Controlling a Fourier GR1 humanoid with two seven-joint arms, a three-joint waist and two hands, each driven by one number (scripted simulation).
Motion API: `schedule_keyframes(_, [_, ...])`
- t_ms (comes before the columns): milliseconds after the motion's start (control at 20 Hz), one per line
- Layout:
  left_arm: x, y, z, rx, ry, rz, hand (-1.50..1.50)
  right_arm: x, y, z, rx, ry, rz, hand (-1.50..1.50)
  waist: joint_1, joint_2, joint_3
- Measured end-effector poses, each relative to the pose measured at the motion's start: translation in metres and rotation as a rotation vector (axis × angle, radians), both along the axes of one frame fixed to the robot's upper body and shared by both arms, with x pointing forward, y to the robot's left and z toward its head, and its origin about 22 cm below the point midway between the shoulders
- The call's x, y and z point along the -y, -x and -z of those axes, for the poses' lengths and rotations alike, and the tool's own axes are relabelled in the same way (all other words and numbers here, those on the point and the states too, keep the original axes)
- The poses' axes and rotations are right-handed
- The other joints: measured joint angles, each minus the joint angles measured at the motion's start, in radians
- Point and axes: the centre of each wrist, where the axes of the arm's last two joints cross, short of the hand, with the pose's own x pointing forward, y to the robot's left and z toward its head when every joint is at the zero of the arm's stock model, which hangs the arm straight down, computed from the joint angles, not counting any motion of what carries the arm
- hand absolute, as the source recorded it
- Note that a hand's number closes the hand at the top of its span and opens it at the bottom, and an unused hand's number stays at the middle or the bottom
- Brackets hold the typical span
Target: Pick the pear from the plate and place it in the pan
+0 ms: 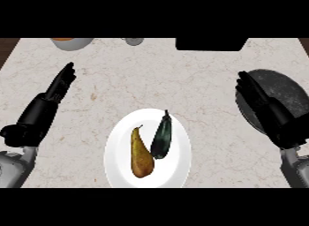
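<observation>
A: Start at the left edge of the pale marble tabletop (183, 75). What is the black left hand (58, 88) doing?

B: It hovers above the tabletop, fingers straight, holding nothing and touching nothing. I judge it is simply held clear of the work.

A: And toward the near edge, in the middle?

B: The round white plate (121, 145) carries the yellow-brown pear (141, 154), stem pointing away, with a dark green elongated vegetable (162, 137) touching its right side. The pear is untouched.

A: And the right edge?

B: The black right hand (265, 108) hangs stretched out with straight fingers, empty, over the dark round pan (287, 90). I can't tell if it touches it. It probably has to cross left to the pear.
</observation>
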Motion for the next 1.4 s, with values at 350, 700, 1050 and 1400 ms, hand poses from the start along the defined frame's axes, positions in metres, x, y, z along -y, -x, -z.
schedule_keyframes(350, [0.008,-0.004,0.012,-0.106,0.160,-0.107,0.00,-0.096,-0.021,-0.050,0.204,0.024,-0.399,1.50,0.060,-0.007,-0.001])
schedule_keyframes(700, [-0.003,-0.006,0.019,-0.214,0.290,-0.231,0.00,-0.114,-0.018,-0.059,0.482,0.334,-0.499,-1.50,0.007,-0.016,0.001])
schedule_keyframes(1050, [-0.008,-0.001,0.015,-0.235,0.323,-0.258,0.00,-0.115,-0.024,-0.082,0.612,0.589,-0.587,-1.50,-0.007,-0.018,0.002])
schedule_keyframes(1400, [-0.011,-0.001,0.016,-0.239,0.324,-0.261,0.00,-0.175,-0.019,-0.111,0.643,0.818,-0.705,-1.50,-0.008,-0.018,0.001])
